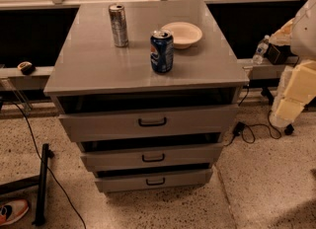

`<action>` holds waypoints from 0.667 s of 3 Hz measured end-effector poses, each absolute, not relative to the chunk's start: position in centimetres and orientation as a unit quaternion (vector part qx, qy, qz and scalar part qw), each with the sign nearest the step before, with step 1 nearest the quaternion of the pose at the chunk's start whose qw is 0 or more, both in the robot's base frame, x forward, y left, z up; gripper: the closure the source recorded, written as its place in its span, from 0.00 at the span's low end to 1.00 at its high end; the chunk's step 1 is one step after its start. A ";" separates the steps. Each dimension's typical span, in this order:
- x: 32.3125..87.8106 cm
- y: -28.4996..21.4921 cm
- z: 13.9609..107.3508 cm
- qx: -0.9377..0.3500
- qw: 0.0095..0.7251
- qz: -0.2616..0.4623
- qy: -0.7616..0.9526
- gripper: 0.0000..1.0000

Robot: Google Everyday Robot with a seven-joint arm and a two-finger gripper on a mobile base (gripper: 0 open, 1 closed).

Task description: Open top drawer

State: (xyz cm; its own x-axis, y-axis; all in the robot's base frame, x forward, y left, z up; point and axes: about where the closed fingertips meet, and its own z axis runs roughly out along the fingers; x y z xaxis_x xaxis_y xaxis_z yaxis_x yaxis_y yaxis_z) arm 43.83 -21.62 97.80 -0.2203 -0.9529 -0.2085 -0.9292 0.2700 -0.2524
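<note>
**Shoe (12,211) in the foreground, top drawer (108,123) yet to be pulled**

At seven o'clock, nearest of all, the shoe is seen on the floor (256,193). At the centre the top drawer is found under the cabinet top (89,60), a dark gap shown above its front, its black handle (152,122) untouched. At three o'clock the gripper (294,95) is held well apart from it; it is open. Nothing is judged done: reaching, grasping and pulling are left.
</note>
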 end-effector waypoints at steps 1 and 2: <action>43.8 -21.6 97.8 -0.603 0.162 -0.037 0.780 0.00; 44.8 -20.6 94.6 -0.617 0.170 -0.033 0.768 0.00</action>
State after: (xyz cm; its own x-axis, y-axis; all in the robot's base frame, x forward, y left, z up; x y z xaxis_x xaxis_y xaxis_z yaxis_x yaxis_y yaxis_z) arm 44.83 -20.58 94.62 -0.1814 -0.9584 -0.2202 -0.9359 0.2370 -0.2606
